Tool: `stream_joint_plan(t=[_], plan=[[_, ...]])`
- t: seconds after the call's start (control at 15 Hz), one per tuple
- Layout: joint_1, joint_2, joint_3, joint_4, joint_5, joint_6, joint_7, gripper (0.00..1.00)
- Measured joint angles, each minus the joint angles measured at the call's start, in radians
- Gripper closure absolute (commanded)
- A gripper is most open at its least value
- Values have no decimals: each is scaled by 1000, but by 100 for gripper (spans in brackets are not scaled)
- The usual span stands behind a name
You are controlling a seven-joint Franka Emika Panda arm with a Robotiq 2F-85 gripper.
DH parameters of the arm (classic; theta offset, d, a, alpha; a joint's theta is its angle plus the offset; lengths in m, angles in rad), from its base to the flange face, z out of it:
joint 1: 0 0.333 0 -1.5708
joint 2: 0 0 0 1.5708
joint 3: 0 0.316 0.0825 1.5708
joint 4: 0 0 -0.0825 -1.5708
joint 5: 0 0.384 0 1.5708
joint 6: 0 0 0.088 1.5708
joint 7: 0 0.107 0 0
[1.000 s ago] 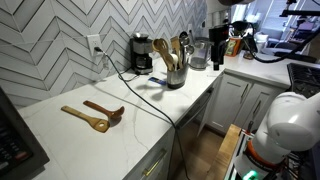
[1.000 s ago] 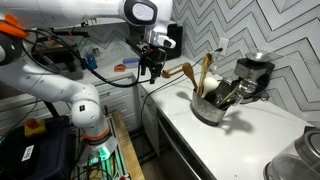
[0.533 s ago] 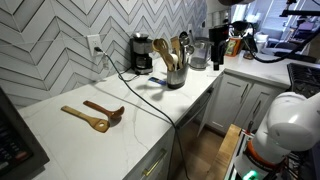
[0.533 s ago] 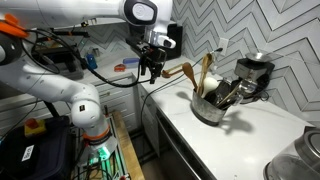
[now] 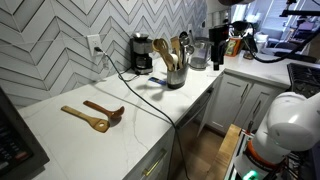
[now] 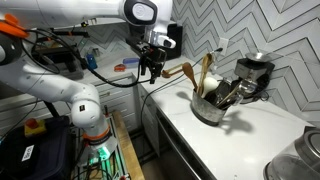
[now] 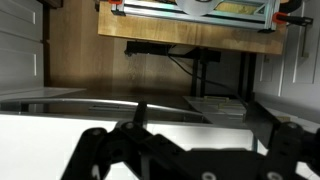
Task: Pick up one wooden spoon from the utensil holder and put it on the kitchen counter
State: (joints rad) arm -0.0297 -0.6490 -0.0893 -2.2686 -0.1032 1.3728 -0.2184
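The grey utensil holder (image 5: 177,75) stands on the white kitchen counter (image 5: 150,112) in front of the coffee maker. It shows in both exterior views (image 6: 208,110). Several wooden utensils stick up out of it, among them a slim pale wooden spoon (image 6: 205,70). My gripper (image 6: 150,68) hangs in the air above the counter's front edge, well apart from the holder, and also shows in an exterior view (image 5: 217,36). In the wrist view my gripper (image 7: 195,150) has its fingers spread wide with nothing between them.
Two darker wooden utensils (image 5: 95,115) lie on the counter far from the holder. A black coffee maker (image 5: 142,52) and a glass kettle (image 5: 198,53) stand beside the holder. A black cable (image 5: 150,95) runs across the counter. A wooden table (image 7: 190,45) shows beyond the counter's edge.
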Motion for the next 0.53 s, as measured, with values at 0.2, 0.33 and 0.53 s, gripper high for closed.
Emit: stream_joint_plan(t=[0.2, 0.33, 0.53], plan=[[0, 0, 0, 0, 0, 0, 0, 0], [0, 2, 0, 0, 0, 2, 5, 0], [1, 35, 8, 2, 37, 83, 70, 0]])
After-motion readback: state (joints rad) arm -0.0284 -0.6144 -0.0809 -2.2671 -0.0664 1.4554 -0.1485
